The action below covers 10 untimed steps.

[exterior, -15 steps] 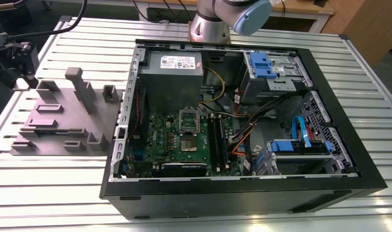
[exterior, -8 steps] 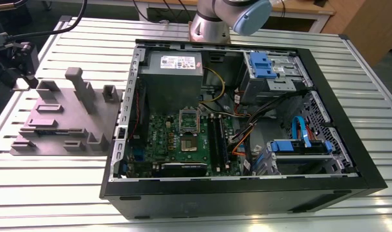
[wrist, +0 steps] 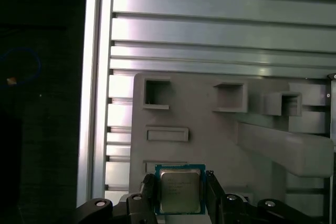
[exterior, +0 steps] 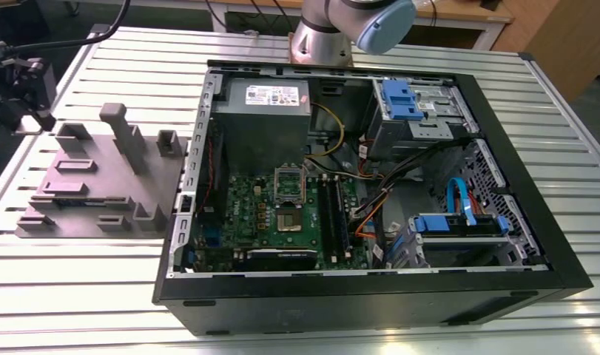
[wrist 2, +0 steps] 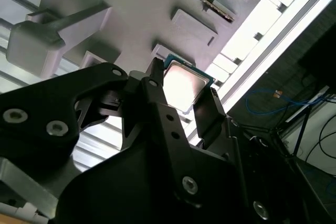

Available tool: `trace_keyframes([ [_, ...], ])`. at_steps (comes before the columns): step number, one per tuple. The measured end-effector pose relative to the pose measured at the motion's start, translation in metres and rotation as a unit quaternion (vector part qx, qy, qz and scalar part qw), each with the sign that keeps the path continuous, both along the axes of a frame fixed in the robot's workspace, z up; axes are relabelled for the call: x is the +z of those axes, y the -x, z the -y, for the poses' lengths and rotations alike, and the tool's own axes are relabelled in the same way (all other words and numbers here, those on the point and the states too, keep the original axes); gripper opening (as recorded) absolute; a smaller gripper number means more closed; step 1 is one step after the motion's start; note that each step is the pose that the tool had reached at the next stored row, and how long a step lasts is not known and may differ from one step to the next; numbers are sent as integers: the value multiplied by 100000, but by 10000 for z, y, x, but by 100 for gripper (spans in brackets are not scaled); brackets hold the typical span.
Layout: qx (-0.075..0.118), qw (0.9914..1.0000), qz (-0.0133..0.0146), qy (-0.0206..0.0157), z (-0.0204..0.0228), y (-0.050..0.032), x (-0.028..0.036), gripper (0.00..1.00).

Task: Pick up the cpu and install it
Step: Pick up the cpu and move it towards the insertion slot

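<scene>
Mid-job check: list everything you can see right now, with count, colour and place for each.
table: one, silver, slatted, under everything.
computer case: one, black, open, on the table.
motherboard: one, green, inside the case.
power supply box: one, grey, in the case's far corner.
brackets: two, blue, in the case's drive bays.
holder block: one, grey, on the table, at the exterior view's left of the case.
cpu: one, silver with a dark rim, at the holder block's edge.
arm: one, silver with a pale blue cap, base behind the case.
gripper: one, black, straddling the cpu.
</scene>
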State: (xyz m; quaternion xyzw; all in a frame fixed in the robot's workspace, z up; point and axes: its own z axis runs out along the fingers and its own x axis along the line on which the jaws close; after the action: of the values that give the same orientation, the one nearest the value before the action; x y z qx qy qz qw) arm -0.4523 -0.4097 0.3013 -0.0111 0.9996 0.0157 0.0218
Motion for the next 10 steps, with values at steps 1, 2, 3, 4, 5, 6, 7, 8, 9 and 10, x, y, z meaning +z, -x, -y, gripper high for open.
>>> trace_keyframes([
  [1,1,100000,-2,1,0,0,20,47],
  [2,1,100000,-3,2,0,0,42,47],
  [3,1,100000,-2,2,0,0,66,47],
  [4,2,100000,-6,4,0,0,86,47],
  [5,13,100000,-19,-9,1,-9,92,47],
  [6,12,100000,-99,-10,1,-25,91,47],
  [7,5,99999,-351,3,0,-50,93,47],
  [8,2,99998,-560,2,0,-70,94,47],
  [9,2,99997,-762,1,0,-91,93,47],
  [10,1,99996,-906,0,0,-105,93,47],
])
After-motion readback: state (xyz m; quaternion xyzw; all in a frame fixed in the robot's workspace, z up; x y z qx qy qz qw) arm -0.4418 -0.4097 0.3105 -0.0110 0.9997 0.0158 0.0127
